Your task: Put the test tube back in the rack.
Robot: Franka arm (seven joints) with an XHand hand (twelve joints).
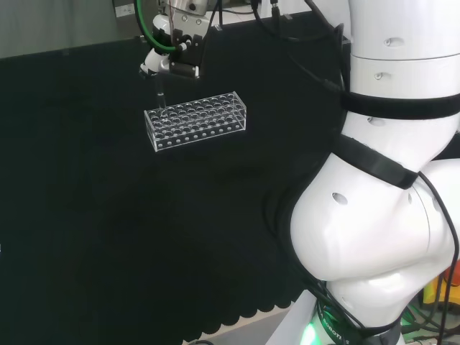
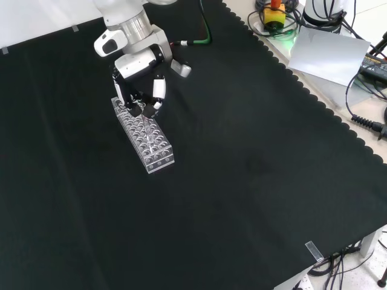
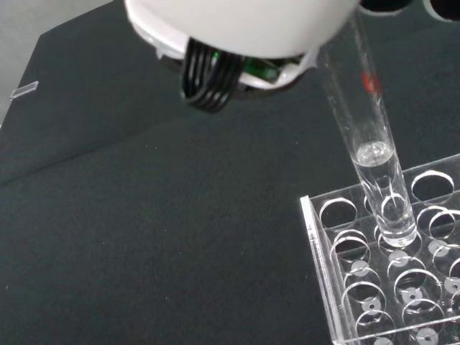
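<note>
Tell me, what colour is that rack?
The rack is clear and colourless, best seen in the wrist view.

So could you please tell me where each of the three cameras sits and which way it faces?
Head view: behind and above the arm's base, looking over white links at the rack and robot hand.
Front view: opposite the arm, looking down on the cloth; the robot hand enters from the top.
Wrist view: at the wrist, looking past the palm at the test tube.
All three share the rack.

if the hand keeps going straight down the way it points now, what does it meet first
Most likely the clear rack: the hand holds the test tube pointing down, and the tube's bottom already sits at a hole near the rack's end. Whether it has entered the hole is unclear.
</note>
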